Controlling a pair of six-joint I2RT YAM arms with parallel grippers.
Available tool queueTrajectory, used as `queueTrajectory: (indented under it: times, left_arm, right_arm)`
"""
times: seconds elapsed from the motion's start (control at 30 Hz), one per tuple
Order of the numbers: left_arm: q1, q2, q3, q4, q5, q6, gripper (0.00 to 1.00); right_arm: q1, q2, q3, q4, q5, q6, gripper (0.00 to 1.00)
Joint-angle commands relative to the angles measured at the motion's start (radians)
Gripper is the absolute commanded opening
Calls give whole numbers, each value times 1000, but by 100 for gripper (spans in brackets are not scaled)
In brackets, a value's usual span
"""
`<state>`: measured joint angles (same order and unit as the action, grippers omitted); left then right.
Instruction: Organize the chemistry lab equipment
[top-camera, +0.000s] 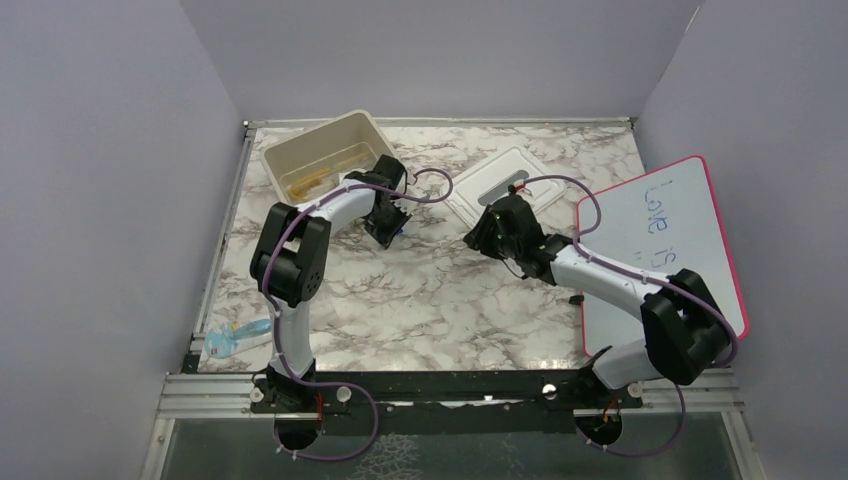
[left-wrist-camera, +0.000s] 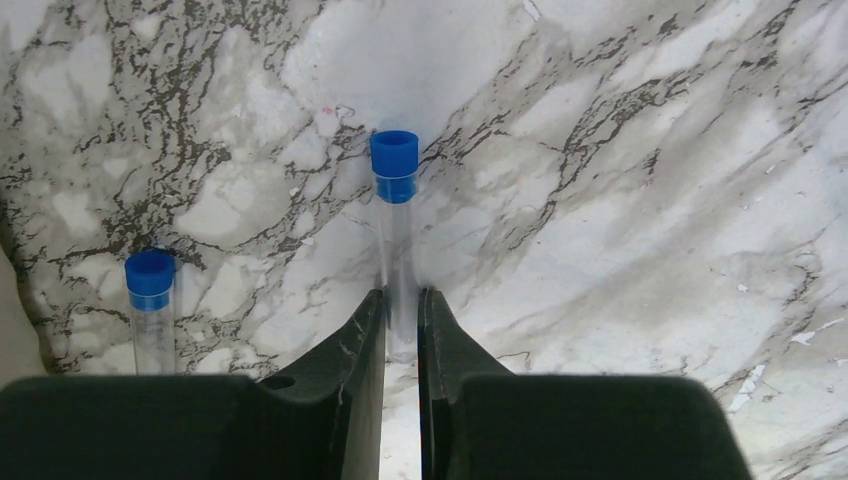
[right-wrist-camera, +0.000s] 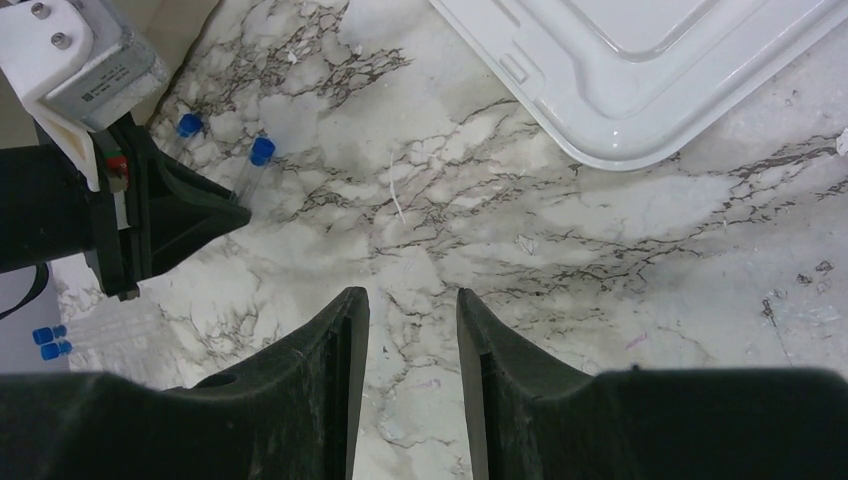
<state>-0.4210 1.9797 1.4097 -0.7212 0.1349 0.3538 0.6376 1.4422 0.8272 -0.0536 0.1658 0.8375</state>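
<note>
A clear test tube with a blue cap (left-wrist-camera: 397, 225) lies lengthwise on the marble. Its lower end sits between the fingertips of my left gripper (left-wrist-camera: 401, 296), which is shut on it. A second blue-capped tube (left-wrist-camera: 150, 300) lies to its left, apart from the fingers. The right wrist view shows both tubes (right-wrist-camera: 256, 163) beside the left gripper (right-wrist-camera: 205, 212). My right gripper (right-wrist-camera: 412, 300) hangs open over bare marble with nothing between its fingers. Seen from above, the left gripper (top-camera: 388, 228) is just right of the beige bin (top-camera: 310, 130), which holds amber tubing (top-camera: 312, 180). The right gripper (top-camera: 490, 235) is below the lid.
The white lid (top-camera: 500, 180) lies at the back centre, and its corner (right-wrist-camera: 650, 80) shows above my right fingers. A red-bordered whiteboard (top-camera: 660, 250) covers the right side. More blue-capped tubes (right-wrist-camera: 48, 340) lie by the left arm, and a pale blue item (top-camera: 232, 338) lies near the left front edge.
</note>
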Motion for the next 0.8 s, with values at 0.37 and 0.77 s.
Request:
queueTrajectory:
  times: [0.37,0.77]
  left_arm:
    - [-68,-254,-82,54,255,-49,14]
    - [-113,-481,-188,143,361,-92,14]
  right_arm:
    - [-5,-12,-48,223,-322,8,52]
    - [-7,57,111,230,-419,93,61]
